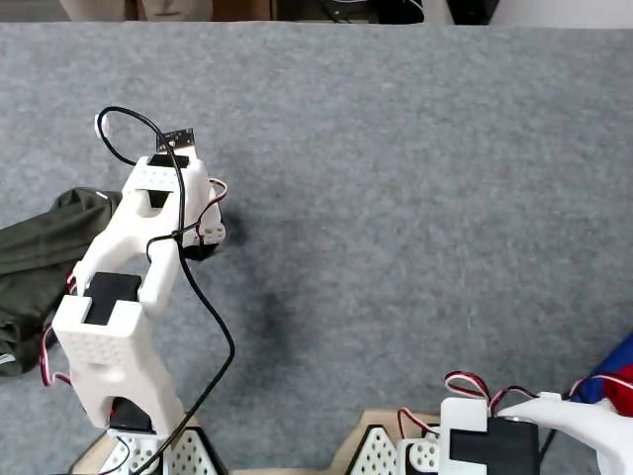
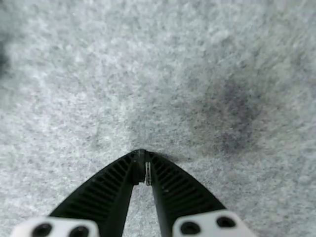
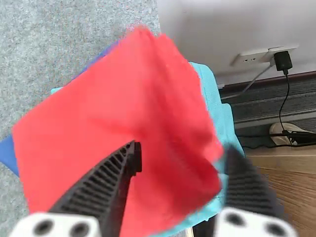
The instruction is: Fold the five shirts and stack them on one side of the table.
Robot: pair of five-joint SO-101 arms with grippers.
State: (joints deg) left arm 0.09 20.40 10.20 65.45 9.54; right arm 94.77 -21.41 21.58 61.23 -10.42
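A crumpled green shirt [image 1: 35, 267] lies at the desk's [image 1: 415, 178] left edge, and a folded red shirt [image 3: 113, 118] at its right edge. The left gripper [image 2: 143, 168] is pinched closed on nothing at the desk's surface. The right gripper [image 3: 182, 150] gapes wide over the red shirt, holding nothing. The cloth is likely light and limp, best pinched at a hem or shoulder.

Grey felt covers the table [image 1: 396, 148], with a white wall [image 3: 222, 24], plugged socket [image 3: 256, 55] and seemingly wooden floor [image 3: 291, 182] beyond.

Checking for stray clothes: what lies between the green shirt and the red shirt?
Bare grey mat, seen in the high view, with the left arm over it beside the green shirt.
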